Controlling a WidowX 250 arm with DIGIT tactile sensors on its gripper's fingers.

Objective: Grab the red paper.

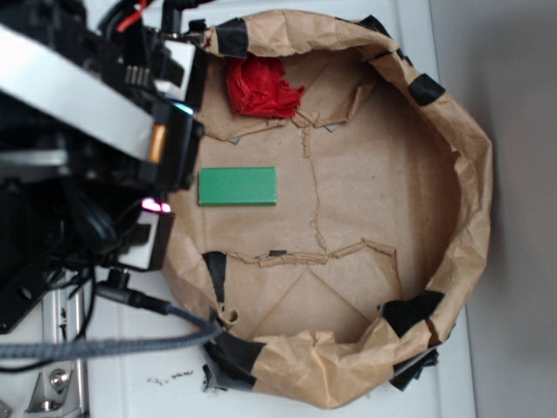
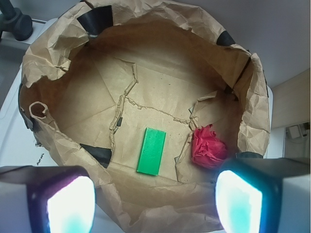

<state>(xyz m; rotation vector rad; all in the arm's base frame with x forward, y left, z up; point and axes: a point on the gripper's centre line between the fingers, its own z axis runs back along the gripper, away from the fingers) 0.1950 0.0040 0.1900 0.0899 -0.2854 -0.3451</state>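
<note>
The red paper (image 1: 259,88) (image 2: 208,147) is a crumpled bright red wad lying inside the brown paper bowl (image 1: 435,200) (image 2: 73,53), near its rim. A flat green block (image 1: 238,185) (image 2: 151,151) lies on the bowl's floor beside it. My gripper (image 1: 170,165) (image 2: 154,204) hangs open above the bowl's near rim, clear of the wad, with nothing between its fingers (image 2: 238,201). In the wrist view the wad sits just ahead of the right finger.
The brown paper bowl has raised crumpled walls with black tape patches (image 1: 233,37) (image 2: 97,19). It rests on a white surface (image 1: 157,383). A braided cable (image 1: 104,344) runs along the near side by the arm's base.
</note>
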